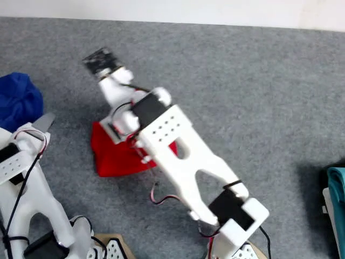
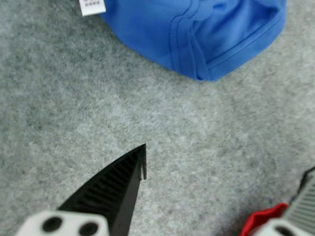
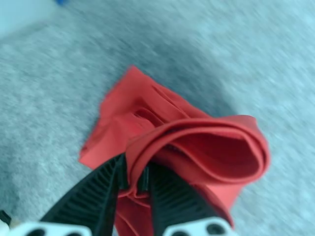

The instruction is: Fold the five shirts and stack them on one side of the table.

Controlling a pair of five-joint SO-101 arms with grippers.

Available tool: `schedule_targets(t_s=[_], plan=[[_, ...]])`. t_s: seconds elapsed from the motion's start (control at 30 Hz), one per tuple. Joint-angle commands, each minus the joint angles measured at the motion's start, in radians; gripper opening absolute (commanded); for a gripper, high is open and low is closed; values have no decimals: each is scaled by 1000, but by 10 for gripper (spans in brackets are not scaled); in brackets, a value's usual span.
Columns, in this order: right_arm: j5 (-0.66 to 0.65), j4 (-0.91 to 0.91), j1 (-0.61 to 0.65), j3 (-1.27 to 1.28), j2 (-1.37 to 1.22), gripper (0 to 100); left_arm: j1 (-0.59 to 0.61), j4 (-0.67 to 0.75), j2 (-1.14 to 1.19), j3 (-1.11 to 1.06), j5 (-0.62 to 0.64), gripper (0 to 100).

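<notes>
A red shirt (image 1: 110,154) lies bunched on the grey table left of centre. My right gripper (image 1: 123,135) comes down on it, and in the right wrist view the right gripper (image 3: 134,174) is shut on a thick folded edge of the red shirt (image 3: 211,157), which curls up into a loop. A crumpled blue shirt (image 1: 19,100) sits at the left edge. My left gripper (image 1: 38,127) hangs just beside it, open and holding nothing; one of its black fingers (image 2: 130,177) points toward the blue shirt (image 2: 197,29) over bare felt.
A teal shirt (image 1: 337,189) shows at the right edge beside a white object. A white label (image 2: 92,6) sticks out of the blue shirt. The table's far edge (image 1: 215,21) runs along the top. Grey felt (image 1: 259,97) stretches across the right half.
</notes>
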State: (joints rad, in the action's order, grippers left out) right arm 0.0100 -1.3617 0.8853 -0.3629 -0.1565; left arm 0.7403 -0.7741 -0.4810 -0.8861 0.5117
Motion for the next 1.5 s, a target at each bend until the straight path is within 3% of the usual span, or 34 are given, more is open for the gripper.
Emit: schedule_targets(t_s=[0.0, 0.33, 0.5, 0.6, 0.9, 1.03, 1.1, 1.27, 1.47], plan=[[35, 79, 51, -15, -48, 7, 13, 54, -30, -15, -2, 457], [71, 231, 153, -15, -251, 21, 13, 69, -30, -21, -2, 457], [-54, 189, 145, -16, -229, 224, 15, 68, -30, -25, -2, 457], [-132, 102, 110, -68, -142, 278, 15, 68, -30, -25, -2, 457], [-203, -255, -117, -260, 180, 264, 5, 68, -30, -21, -2, 457], [-201, -282, -188, -162, 209, 87, -36, 64, -33, -19, 0, 457], [-199, -229, -197, -59, 209, 0, -81, 63, -35, -19, 0, 457], [-199, 70, -197, 259, 209, 7, -193, 58, -31, 2, 0, 457], [-206, 515, -196, 587, 209, 8, -194, 64, -30, -31, 2, 457]])
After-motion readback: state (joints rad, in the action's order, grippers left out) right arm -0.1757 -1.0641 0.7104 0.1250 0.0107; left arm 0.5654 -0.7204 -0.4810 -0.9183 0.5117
